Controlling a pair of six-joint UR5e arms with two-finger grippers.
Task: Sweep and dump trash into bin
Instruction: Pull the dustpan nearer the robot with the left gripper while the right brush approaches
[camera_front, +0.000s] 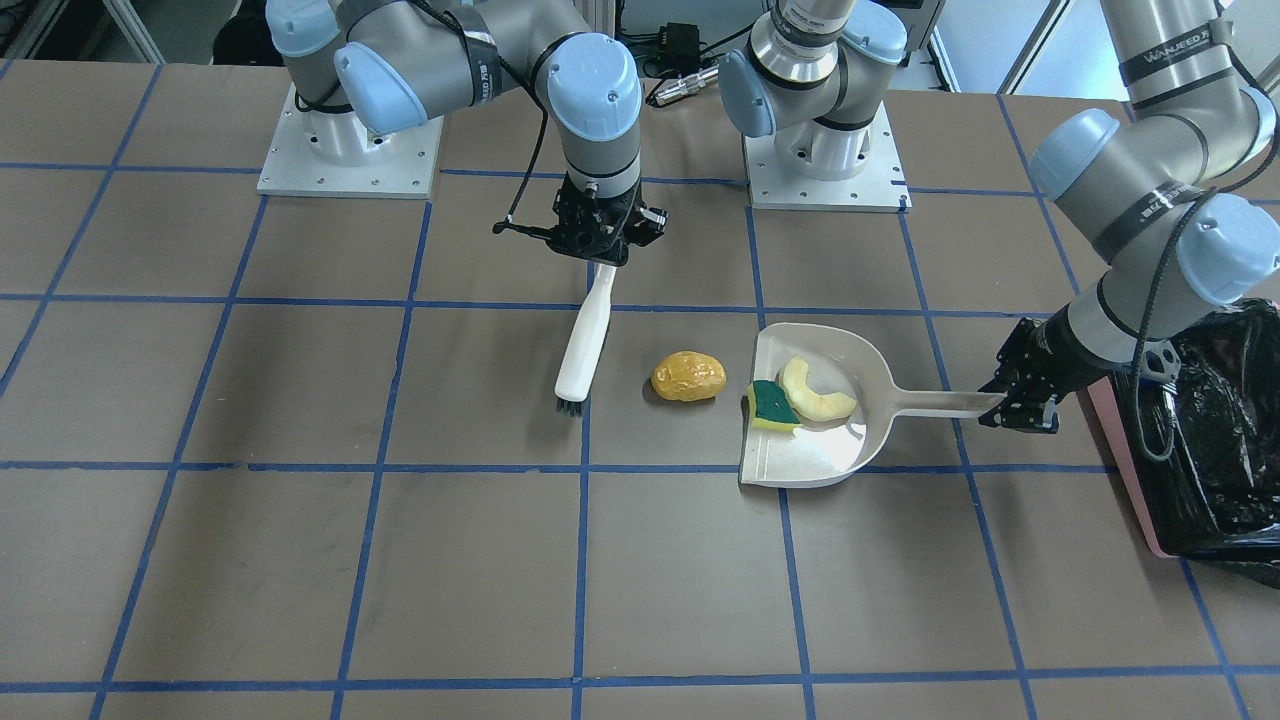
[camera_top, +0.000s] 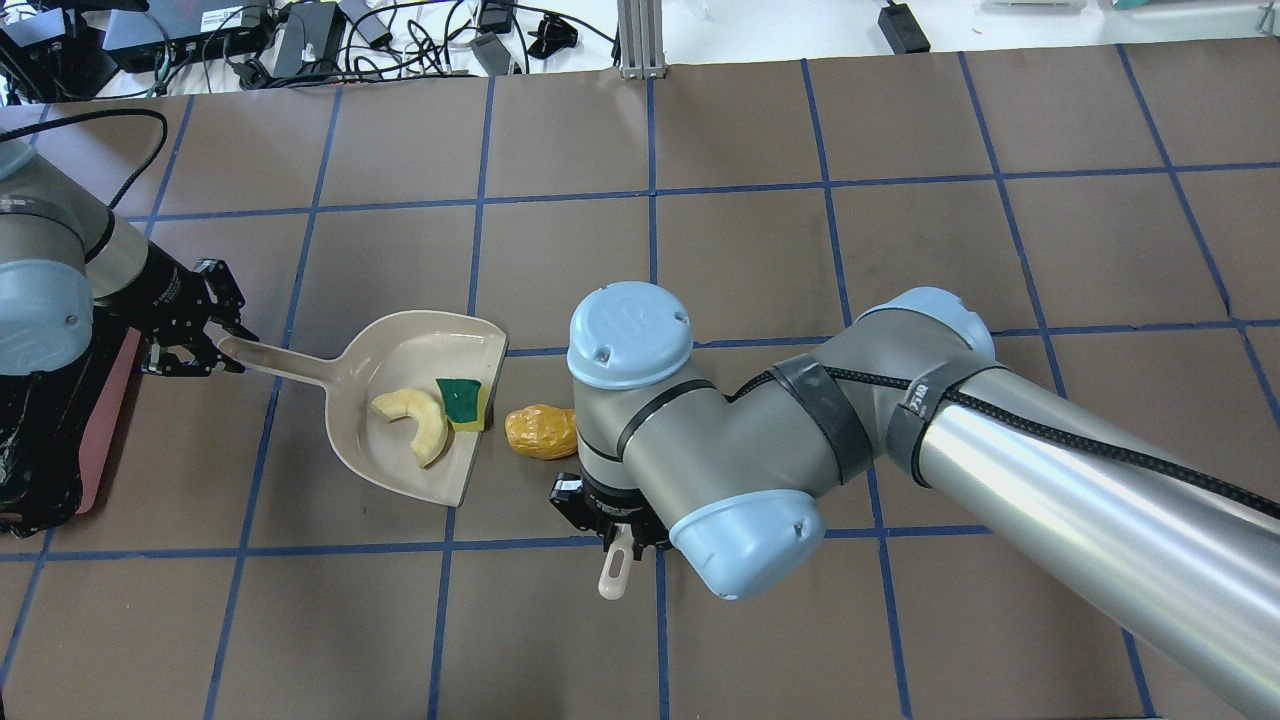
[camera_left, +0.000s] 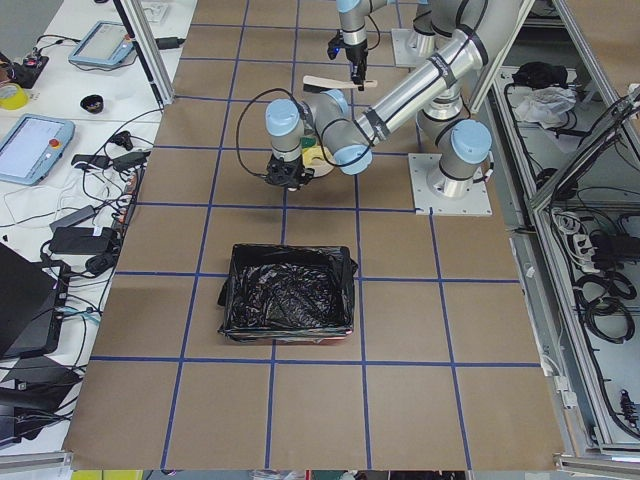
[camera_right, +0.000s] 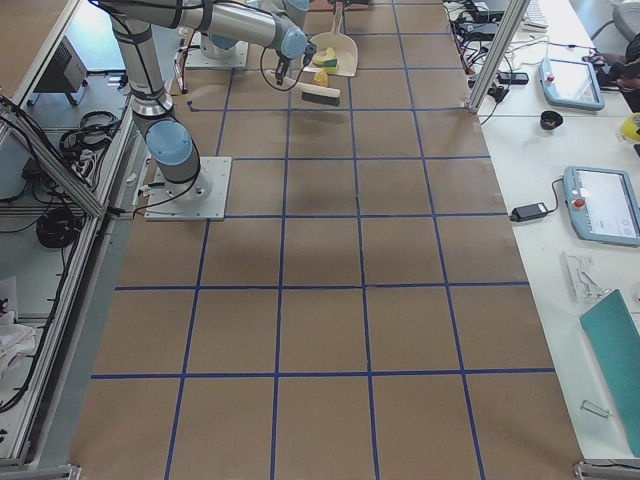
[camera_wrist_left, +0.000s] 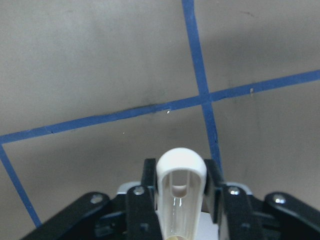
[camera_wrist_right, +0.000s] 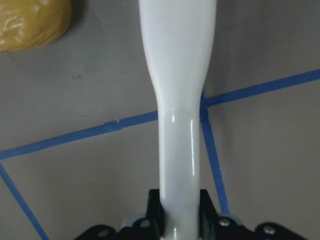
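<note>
Roughly two thirds swept, I judge: the crescent slice (camera_front: 815, 392) is lying in the dustpan (camera_front: 815, 462) and the sponge wedge (camera_front: 771, 405) is sitting at its lip. In the front-facing view, the potato-like piece (camera_front: 688, 376) is waiting on the bench (camera_front: 400, 560) at the pan's 9 o'clock. The right claw (camera_front: 597, 242) is clamping the brush (camera_front: 583, 345); the left claw (camera_front: 1018, 402) is gripping the pan's handle. The bin (camera_front: 1122, 440), at 3 o'clock, is awaiting the dump.

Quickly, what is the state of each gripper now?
Left gripper: shut on the dustpan handle.
Right gripper: shut on the brush handle.
</note>
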